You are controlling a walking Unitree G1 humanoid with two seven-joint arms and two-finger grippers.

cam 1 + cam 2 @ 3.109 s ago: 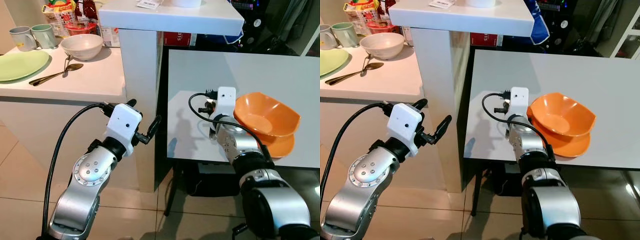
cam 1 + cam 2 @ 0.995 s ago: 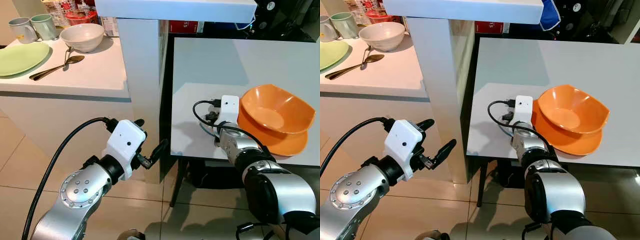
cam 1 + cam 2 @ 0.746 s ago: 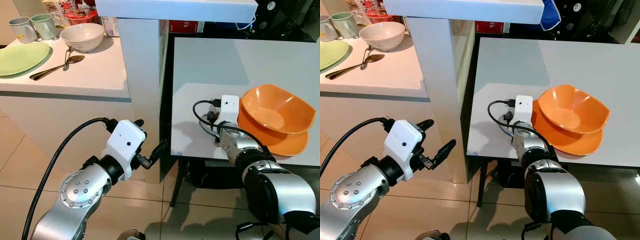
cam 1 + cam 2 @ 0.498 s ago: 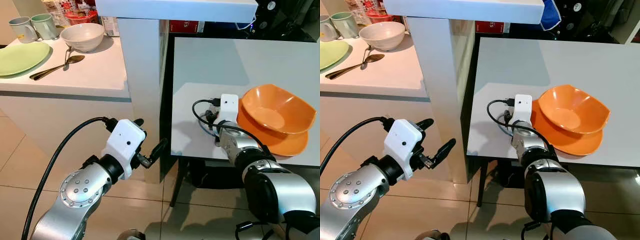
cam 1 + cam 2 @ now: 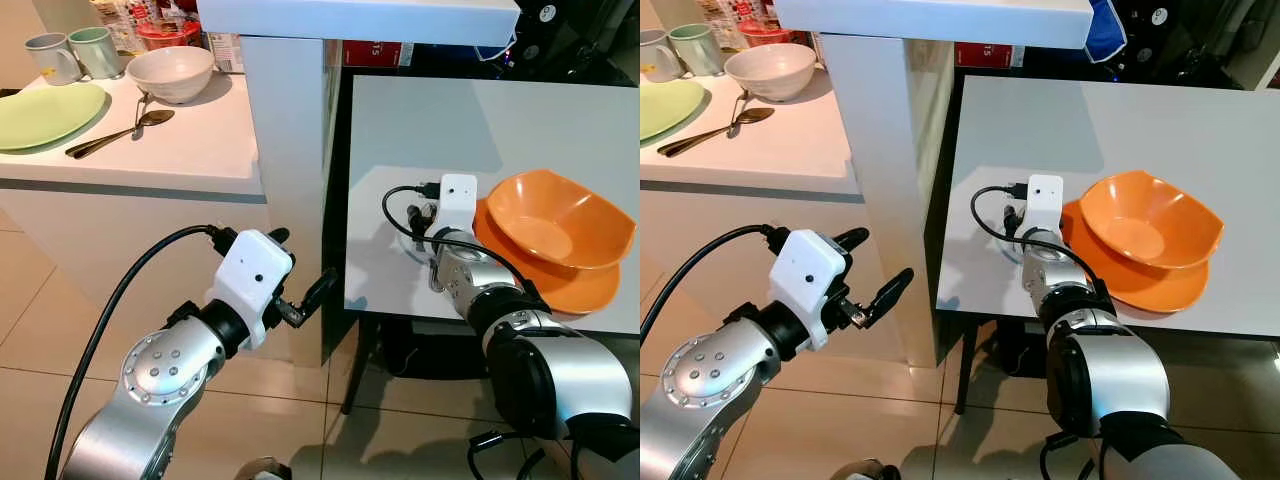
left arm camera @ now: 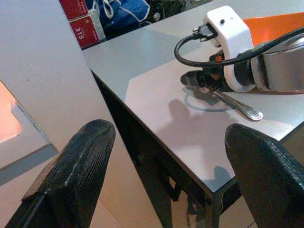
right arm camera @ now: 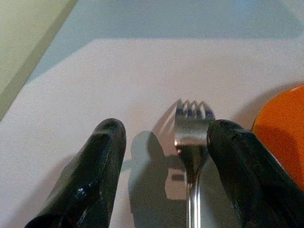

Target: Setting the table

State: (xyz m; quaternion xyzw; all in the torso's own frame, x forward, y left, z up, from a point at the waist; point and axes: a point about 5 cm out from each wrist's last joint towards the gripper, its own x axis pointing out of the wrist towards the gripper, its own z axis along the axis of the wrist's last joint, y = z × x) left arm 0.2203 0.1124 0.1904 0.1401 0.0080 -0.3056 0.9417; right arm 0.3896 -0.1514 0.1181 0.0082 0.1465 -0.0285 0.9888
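One fork (image 7: 191,142) — between the open right end effector (image 7: 164,156) fingers.

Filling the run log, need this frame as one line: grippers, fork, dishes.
right gripper: open, fork lying between fingers | fork: on table, beside orange plate | orange bowl: on plate | left gripper: open, idle

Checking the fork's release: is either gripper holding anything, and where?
Nothing is held: the right gripper is open around the fork lying on the table; the left gripper is open.
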